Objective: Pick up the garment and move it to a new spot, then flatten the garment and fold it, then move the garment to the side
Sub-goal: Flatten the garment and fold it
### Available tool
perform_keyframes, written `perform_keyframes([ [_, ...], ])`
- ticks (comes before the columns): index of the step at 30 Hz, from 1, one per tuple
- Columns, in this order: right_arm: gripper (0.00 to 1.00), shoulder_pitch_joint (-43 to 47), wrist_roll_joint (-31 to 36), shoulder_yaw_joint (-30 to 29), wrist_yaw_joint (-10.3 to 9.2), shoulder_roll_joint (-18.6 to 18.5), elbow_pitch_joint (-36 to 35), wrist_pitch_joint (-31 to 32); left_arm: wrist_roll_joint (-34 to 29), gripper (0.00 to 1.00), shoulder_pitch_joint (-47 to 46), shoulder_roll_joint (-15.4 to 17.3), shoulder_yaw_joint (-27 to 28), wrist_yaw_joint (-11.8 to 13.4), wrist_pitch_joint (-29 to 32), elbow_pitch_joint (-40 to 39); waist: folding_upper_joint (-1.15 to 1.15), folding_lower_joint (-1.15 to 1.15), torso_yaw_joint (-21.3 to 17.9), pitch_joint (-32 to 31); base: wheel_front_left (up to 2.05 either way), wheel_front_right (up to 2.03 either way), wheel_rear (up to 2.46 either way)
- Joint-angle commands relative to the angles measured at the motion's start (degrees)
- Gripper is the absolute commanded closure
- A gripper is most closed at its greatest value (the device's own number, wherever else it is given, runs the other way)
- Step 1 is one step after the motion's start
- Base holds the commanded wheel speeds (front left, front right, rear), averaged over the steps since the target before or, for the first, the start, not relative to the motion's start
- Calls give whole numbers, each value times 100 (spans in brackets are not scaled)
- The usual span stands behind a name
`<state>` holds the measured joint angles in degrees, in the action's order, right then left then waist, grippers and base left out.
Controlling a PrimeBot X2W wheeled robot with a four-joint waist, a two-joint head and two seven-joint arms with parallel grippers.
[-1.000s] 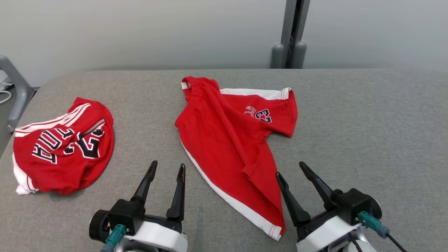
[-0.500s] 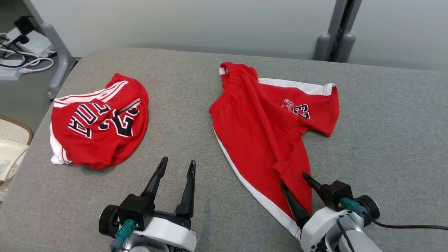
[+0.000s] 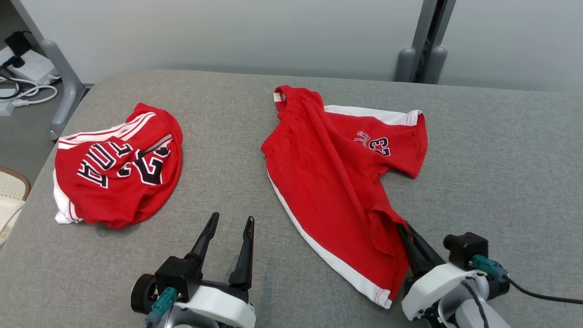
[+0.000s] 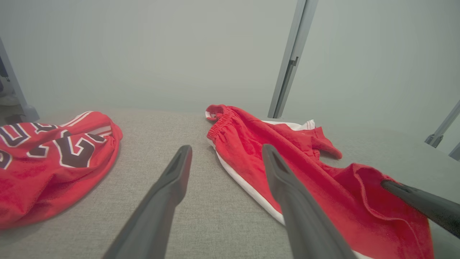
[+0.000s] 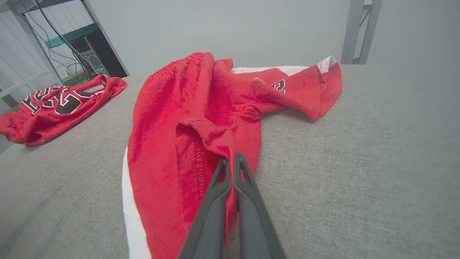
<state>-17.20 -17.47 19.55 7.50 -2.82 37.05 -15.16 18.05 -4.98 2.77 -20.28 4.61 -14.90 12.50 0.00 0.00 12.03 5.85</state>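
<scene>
Right gripper (image 5: 230, 162), fingers pressed together on a raised fold of the red shorts (image 3: 332, 182), which lie rumpled on the grey table (image 3: 478, 150). Left gripper (image 3: 230, 219) spread, idle. The pinch looks shallow, perhaps one layer; lifting could slip it free.

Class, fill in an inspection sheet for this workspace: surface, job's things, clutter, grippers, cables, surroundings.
Surface: grey padded table.
Job's things: red shorts, spread but wrinkled, centre-right.
Clutter: crumpled red jersey at left, apart from the shorts.
Grippers: left gripper open over bare table; right gripper shut on the shorts' fabric.
Cables: white cables on the floor, far left; black cable at the right wrist.
Surroundings: pale wall, grey post behind.
</scene>
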Motion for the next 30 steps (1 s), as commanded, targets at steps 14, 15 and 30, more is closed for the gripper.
perform_keyframes([
  [14, 100, 94, -1932, -1330, -1, -456, -137, 228, -11, 0, -138, 22, 8, -49, -18, 94, 0, 0, -316, 65, 0, 0, 0],
  [15, 100, 73, -2034, -1391, -1, -518, -90, 264, -19, 0, -141, 22, 0, -54, -19, 101, 0, 0, -327, 73, 0, 0, 0],
  [30, 0, -43, -1861, -1318, -1, -686, 338, 45, -62, 0, -75, 22, 10, -99, -18, 201, 0, 0, -695, -82, 0, 0, 0],
])
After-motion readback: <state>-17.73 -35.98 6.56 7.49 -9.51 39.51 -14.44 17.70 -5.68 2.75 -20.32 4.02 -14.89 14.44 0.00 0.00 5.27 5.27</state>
